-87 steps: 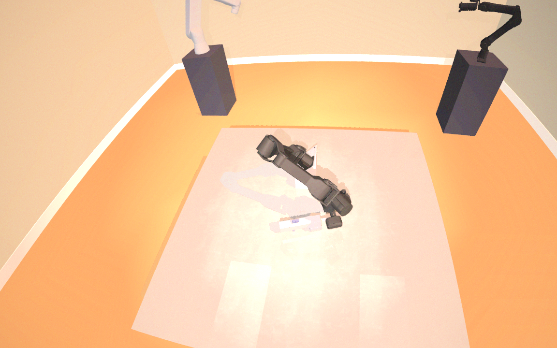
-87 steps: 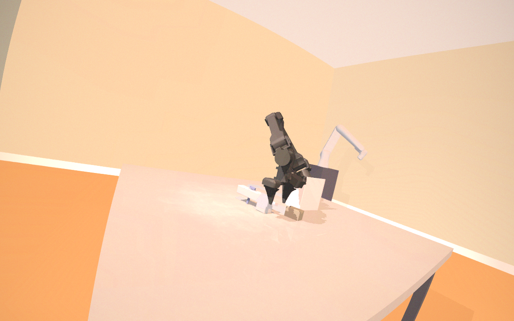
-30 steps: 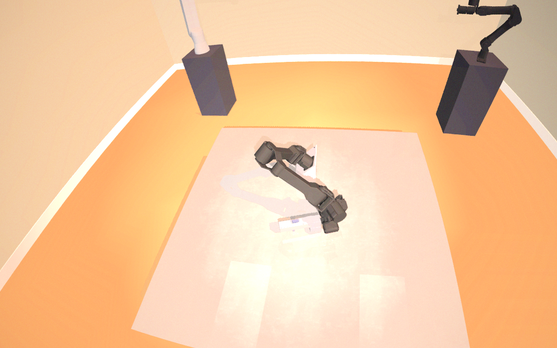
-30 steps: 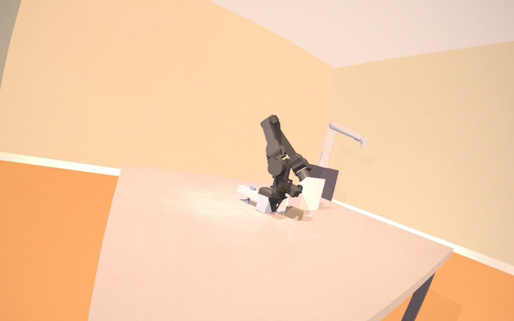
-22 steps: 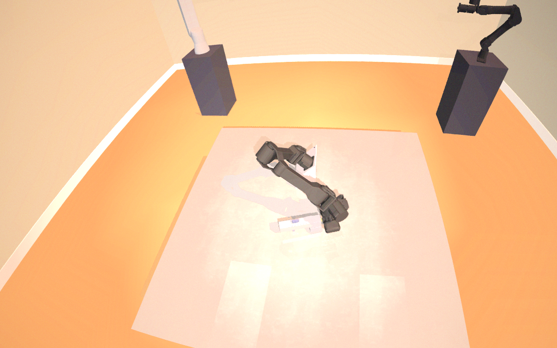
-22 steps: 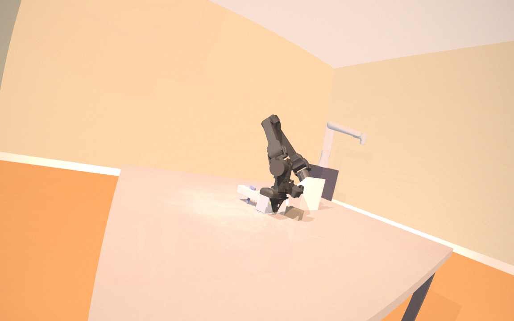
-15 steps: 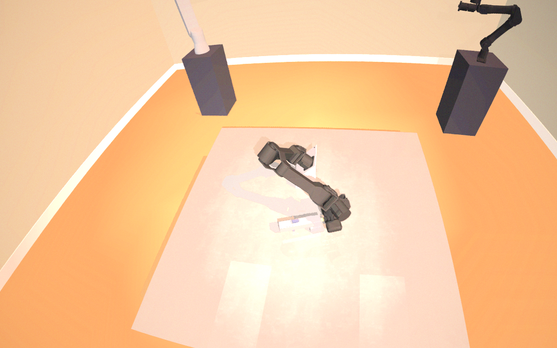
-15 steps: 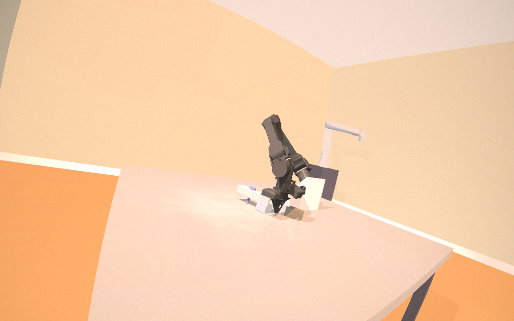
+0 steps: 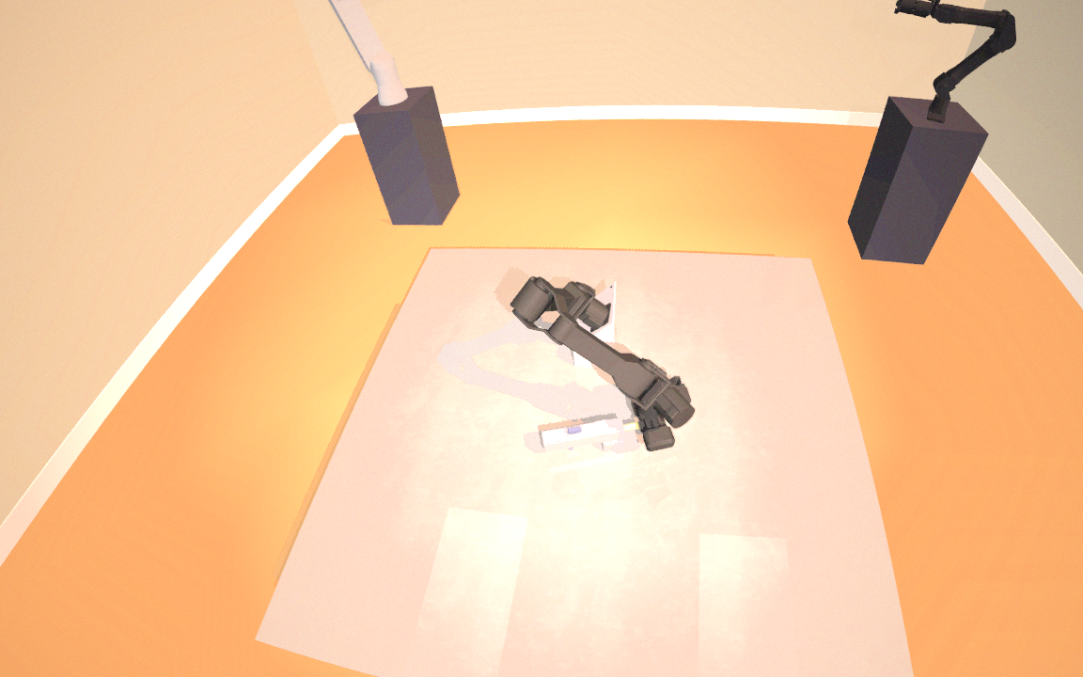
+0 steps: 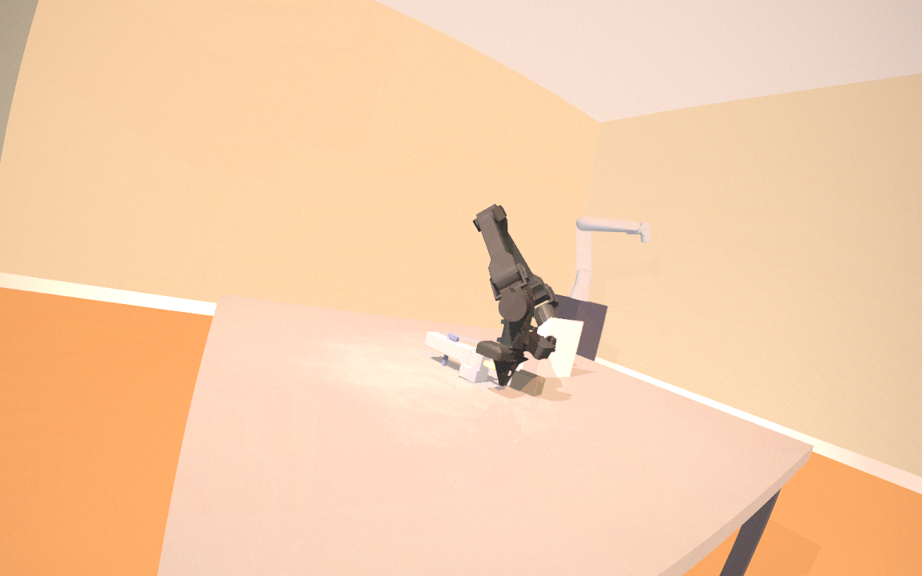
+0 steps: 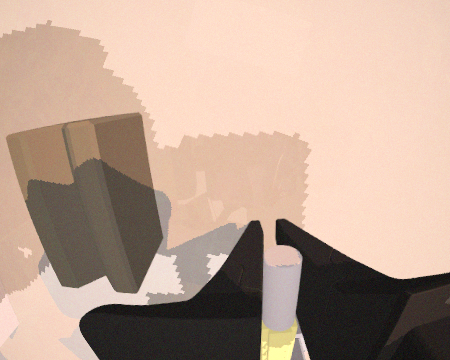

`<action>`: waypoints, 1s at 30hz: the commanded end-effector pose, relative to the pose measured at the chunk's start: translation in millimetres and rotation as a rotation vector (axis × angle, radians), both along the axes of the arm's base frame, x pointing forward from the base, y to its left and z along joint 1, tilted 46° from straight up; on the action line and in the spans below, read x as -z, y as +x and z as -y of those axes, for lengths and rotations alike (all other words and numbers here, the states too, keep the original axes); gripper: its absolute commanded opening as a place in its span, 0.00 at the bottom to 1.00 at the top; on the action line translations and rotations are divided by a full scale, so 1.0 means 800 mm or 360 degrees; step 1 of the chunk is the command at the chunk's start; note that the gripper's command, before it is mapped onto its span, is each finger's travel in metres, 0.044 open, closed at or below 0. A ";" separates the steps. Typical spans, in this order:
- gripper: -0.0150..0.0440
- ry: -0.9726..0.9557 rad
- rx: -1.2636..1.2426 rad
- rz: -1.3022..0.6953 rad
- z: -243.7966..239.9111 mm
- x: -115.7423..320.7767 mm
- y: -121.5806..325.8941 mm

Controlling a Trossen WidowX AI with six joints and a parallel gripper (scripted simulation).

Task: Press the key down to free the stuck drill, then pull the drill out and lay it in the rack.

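Looking down from the top view: arm stretched from its base toward the near right of the table [image 9: 461, 589], gripper [image 9: 645, 426] set at the right-hand end of a pale white fixture [image 9: 566, 435]. Drill [image 9: 631, 426] only a thin yellowish sliver there, long axis running left to right along the fixture, so the likely way out is a straight pull to the right, away from the fixture. Small purple key [image 9: 574, 431] on top of the fixture, left of the gripper; whether pressed down or not, too small to tell.

Turning to the exterior view: gripper [image 10: 507, 372] pointing steeply down, tips close to the table surface, just in front of the fixture [image 10: 458, 356]. Key [image 10: 453, 336] a faint purple speck near the fixture's far end. Olive-brown block [image 10: 527, 384], probably the rack, just beside the gripper on the table.

Ending with the wrist view: dark fingers clamped on the drill [image 11: 280, 287], a grey cylinder with a yellow band lower down, its end poking out between the tips. Rack [image 11: 92, 200] up and to the left, a grooved brown block standing apart from the drill. Judged from this, pull along the shaft first, then a carry across to the groove.
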State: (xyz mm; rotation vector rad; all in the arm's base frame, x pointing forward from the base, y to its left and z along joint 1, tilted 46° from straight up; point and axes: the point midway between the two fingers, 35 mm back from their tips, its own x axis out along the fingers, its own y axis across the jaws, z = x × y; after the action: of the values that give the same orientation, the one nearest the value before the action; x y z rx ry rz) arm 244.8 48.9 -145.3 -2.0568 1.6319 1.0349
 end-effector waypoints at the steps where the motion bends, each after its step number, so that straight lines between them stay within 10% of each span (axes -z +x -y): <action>1: 0.25 0.0006 0.0000 0.0005 -0.008 0.007 0.000; 4: 0.25 0.0007 0.0000 0.0005 -0.012 0.011 -0.002; 21: 1.00 0.0006 0.0000 0.0005 -0.001 0.003 0.000; 30: 1.00 0.0005 0.0000 0.0005 0.002 0.001 0.003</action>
State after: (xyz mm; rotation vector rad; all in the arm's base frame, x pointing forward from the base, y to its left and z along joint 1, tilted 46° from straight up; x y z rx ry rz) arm 247.4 50.1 -147.4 -2.0513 1.6252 1.0324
